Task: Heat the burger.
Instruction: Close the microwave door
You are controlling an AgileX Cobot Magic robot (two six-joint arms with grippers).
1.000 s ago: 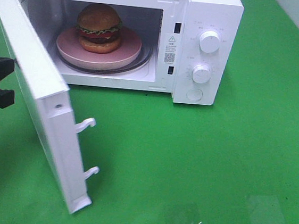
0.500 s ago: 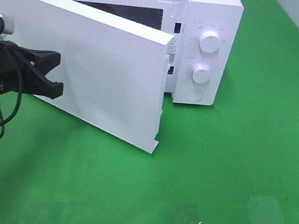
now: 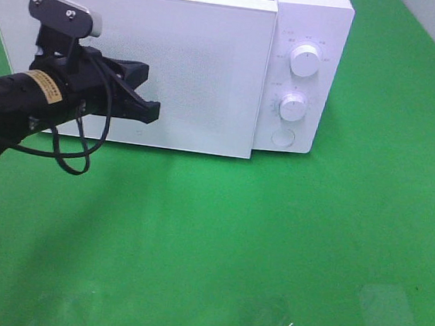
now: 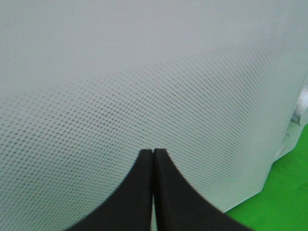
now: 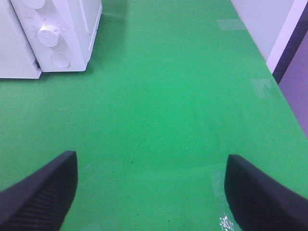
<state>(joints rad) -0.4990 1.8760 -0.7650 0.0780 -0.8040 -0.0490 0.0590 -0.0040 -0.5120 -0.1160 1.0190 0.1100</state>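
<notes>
Door (image 3: 173,65) swung from half-open to nearly shut on microwave (image 3: 309,32); left arm followed it in. Burger now out of sight behind door; was on plate inside. Left end effector (image 4: 153,153) pressed together, empty, tips at door's dotted face. Right end effector (image 5: 149,187) spread wide, empty, above green bench (image 5: 159,96).
</notes>
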